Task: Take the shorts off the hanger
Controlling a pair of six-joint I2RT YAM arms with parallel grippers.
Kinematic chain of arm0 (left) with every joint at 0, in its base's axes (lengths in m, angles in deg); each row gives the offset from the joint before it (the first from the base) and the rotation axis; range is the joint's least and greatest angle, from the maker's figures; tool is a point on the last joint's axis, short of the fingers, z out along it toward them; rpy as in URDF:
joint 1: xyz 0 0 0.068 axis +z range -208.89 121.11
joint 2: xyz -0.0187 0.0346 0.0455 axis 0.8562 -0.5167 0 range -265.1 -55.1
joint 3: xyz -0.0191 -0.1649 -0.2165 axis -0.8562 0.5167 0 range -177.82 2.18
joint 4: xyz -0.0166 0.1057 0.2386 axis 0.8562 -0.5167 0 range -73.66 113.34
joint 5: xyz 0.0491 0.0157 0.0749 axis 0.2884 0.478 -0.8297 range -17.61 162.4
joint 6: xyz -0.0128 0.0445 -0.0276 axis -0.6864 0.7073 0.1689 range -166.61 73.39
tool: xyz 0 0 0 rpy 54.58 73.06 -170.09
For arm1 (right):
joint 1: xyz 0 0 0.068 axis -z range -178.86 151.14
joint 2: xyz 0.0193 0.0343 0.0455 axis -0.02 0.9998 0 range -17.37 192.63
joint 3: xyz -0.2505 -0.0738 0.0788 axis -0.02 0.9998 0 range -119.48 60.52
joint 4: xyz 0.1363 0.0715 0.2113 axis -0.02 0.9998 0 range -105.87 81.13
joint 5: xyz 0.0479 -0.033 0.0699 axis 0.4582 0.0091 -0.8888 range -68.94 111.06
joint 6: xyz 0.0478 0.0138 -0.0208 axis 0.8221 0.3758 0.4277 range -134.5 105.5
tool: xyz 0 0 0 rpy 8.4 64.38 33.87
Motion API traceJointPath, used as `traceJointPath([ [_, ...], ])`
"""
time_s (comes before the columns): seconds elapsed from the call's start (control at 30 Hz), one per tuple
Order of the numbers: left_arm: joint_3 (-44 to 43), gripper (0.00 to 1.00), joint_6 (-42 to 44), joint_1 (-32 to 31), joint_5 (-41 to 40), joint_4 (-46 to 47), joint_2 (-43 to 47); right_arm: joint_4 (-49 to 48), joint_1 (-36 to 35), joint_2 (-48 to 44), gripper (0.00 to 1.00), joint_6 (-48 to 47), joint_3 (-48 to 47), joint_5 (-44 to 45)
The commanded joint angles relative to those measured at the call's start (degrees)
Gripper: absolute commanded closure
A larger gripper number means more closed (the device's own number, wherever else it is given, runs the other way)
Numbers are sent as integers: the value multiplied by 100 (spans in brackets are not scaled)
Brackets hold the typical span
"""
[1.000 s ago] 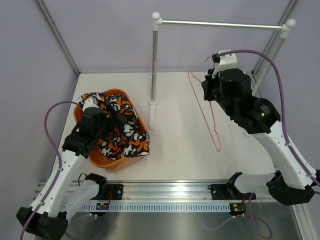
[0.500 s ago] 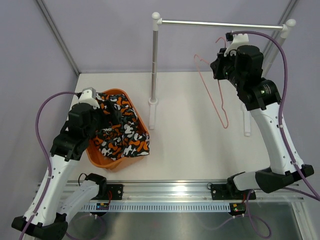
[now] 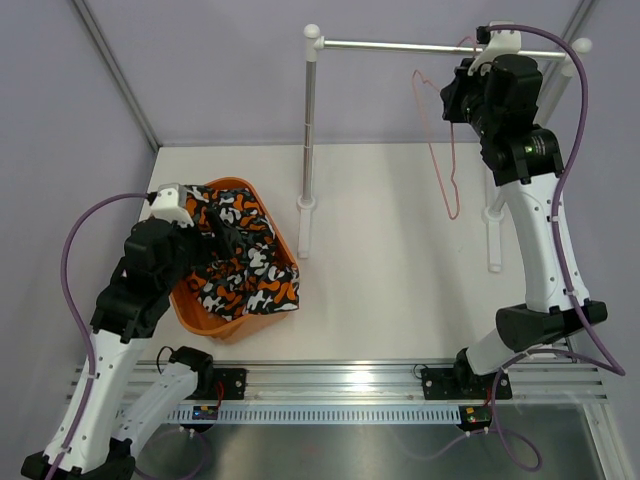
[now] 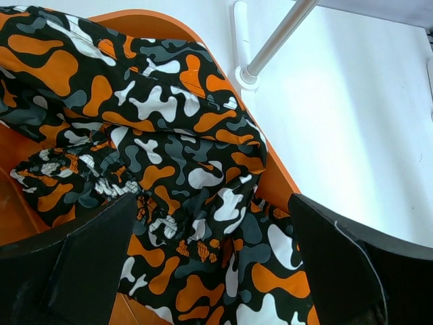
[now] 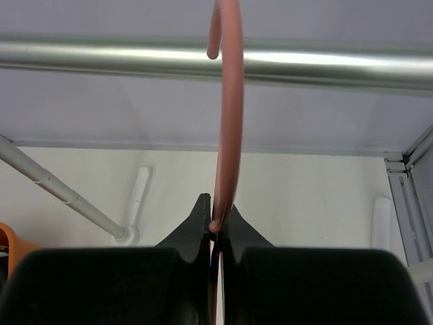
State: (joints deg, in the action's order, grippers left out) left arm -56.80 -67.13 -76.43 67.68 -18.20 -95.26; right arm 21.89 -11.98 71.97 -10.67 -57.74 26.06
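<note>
The camouflage shorts [image 3: 245, 262] lie bunched in the orange basket [image 3: 196, 312], off the hanger. My left gripper [image 3: 215, 238] hovers just above them, open, its wide black fingers [image 4: 88, 267] on either side of the cloth [image 4: 183, 162] without pinching it. The bare pink wire hanger [image 3: 441, 150] hangs from my right gripper [image 3: 458, 92], held high at the back right. That gripper [image 5: 218, 222] is shut on the wire just below the hook [image 5: 229, 101]. The hook's tip curls at the height of the silver rail [image 5: 101, 57]; whether it rests on the rail I cannot tell.
The silver rail [image 3: 440, 48] spans two white-capped posts, the left post [image 3: 310, 130] standing on a white foot just right of the basket. A corner of the basket [image 4: 274, 179] and the post's foot [image 4: 245, 73] show in the left wrist view. Grey walls enclose the table.
My right arm has moved the hanger back toward the rail, slightly to the right and a little higher. My left arm has drawn back slightly; the shorts stay in the basket.
</note>
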Motion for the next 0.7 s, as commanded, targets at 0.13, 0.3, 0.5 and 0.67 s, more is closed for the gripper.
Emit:
traceJointPath([
  [0.13, 176, 1, 162, 5, 32, 313, 114, -129, 301, 479, 100, 3, -821, 54],
  [0.3, 238, 1, 162, 5, 58, 357, 105, -32, 477, 689, 100, 73, -962, 45],
  [0.5, 273, 1, 126, 5, 207, 410, 70, 205, 662, 892, 100, 143, -1051, 10],
  [0.67, 308, 1, 109, -4, 321, 436, 79, 232, 811, 883, 100, 240, -901, -51],
])
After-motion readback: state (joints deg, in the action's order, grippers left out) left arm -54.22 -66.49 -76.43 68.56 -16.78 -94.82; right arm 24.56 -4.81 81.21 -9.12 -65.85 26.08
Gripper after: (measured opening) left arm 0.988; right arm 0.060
